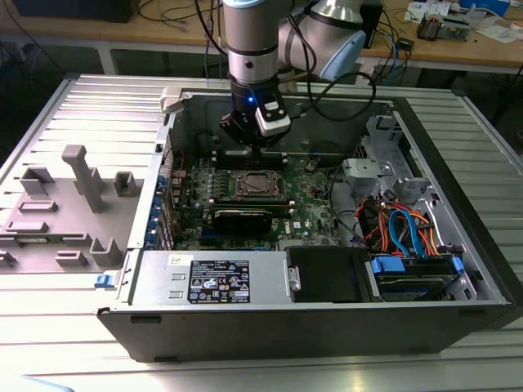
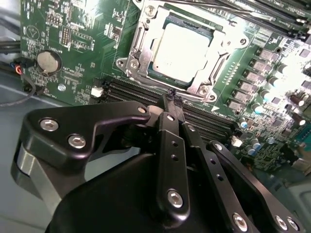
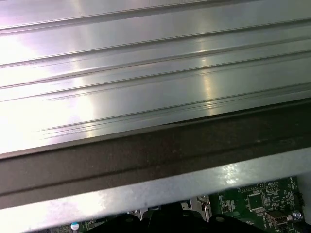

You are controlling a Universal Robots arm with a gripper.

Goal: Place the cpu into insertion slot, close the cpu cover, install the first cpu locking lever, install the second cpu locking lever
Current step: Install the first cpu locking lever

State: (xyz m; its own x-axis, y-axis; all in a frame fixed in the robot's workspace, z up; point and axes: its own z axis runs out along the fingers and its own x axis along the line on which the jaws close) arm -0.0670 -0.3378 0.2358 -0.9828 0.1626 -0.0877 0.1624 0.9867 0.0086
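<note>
One cpu [image 2: 182, 51] in insertion slot [image 2: 130, 64], closed hand [image 2: 171, 97] near

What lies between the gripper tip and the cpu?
In the second wrist view, long black memory slots and the socket rim lie between the gripper and the cpu.

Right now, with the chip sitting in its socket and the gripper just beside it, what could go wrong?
1. The gripper, jaws shut, sits low over the black memory slots; a small drift might scrape them.
2. The cpu cover lies over the cpu, but whether it is locked down I cannot tell; if it is not, a nudge might lift it and shift the chip.
</note>
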